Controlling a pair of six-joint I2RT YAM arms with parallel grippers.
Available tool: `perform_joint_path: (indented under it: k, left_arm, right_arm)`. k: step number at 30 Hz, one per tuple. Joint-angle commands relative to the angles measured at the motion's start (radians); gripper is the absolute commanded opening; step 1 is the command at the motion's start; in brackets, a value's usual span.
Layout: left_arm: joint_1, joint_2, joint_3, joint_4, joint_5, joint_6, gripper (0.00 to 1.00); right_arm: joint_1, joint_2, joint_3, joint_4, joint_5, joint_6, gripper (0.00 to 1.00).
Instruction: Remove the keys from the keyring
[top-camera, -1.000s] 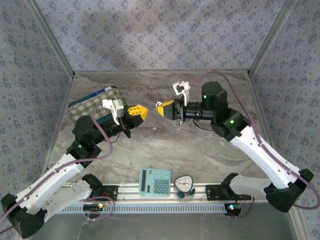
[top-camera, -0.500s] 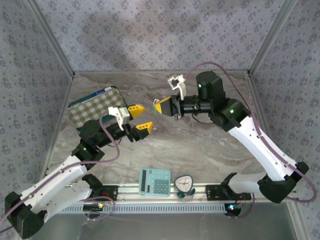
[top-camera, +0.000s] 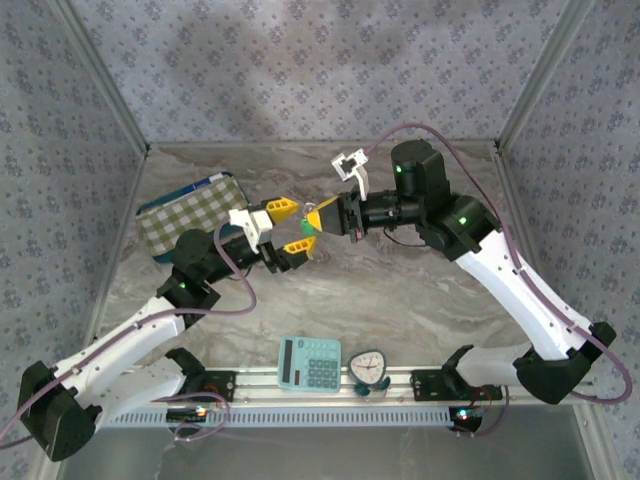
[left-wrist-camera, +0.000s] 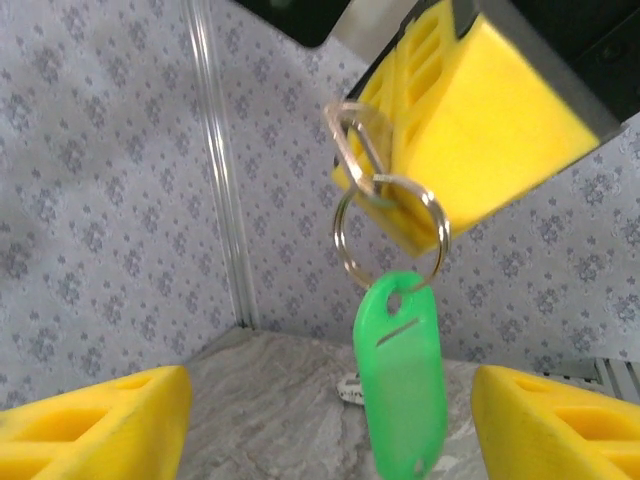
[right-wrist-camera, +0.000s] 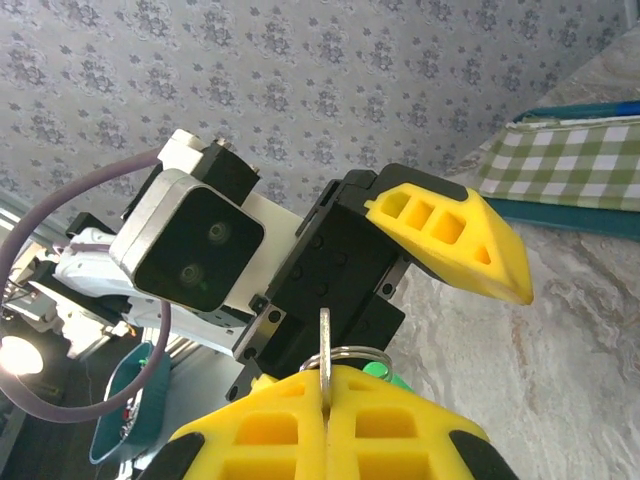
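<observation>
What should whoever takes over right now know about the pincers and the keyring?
Right pincer: shut on a key, holding the keyring in the air.
Left pincer: open, fingers either side of the hanging green tag, not touching it.
Done: bunch lifted and presented.
Left: probably grip the tag or ring with the left pincer and work the key off; no key looks free yet.

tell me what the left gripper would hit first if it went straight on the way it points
Most likely the green tag, hanging from the keyring pinched in the shut right gripper; it sits straight ahead of the open left gripper, between its fingers. Depth is hard to judge.
</observation>
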Motion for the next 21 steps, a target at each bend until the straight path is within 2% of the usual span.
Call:
perform_joint_path:
  k: [1, 7, 11, 15, 21]
  left_arm:
    - [-0.012, 0.011, 0.048, 0.076, 0.023, 0.024, 0.73]
    - [-0.031, 0.053, 0.086, 0.066, 0.034, 0.043, 0.7]
    - [-0.037, 0.051, 0.096, 0.066, 0.02, 0.032, 0.64]
    - [-0.038, 0.01, 0.089, 0.022, -0.002, 0.02, 0.58]
    - [-0.04, -0.104, 0.067, -0.113, -0.097, -0.034, 0.48]
  right_arm:
    - [0.001, -0.004, 0.007, 0.029, -0.036, 0.026, 0.0]
    - [0.0, -0.007, 0.003, 0.041, -0.05, 0.039, 0.0]
    - [0.0, -0.016, -0.008, 0.046, -0.045, 0.042, 0.0]
    - [-0.007, -0.028, -0.017, 0.043, -0.033, 0.043, 0.0]
    - [-0.008, -0.045, -0.028, 0.02, 0.038, 0.013, 0.0]
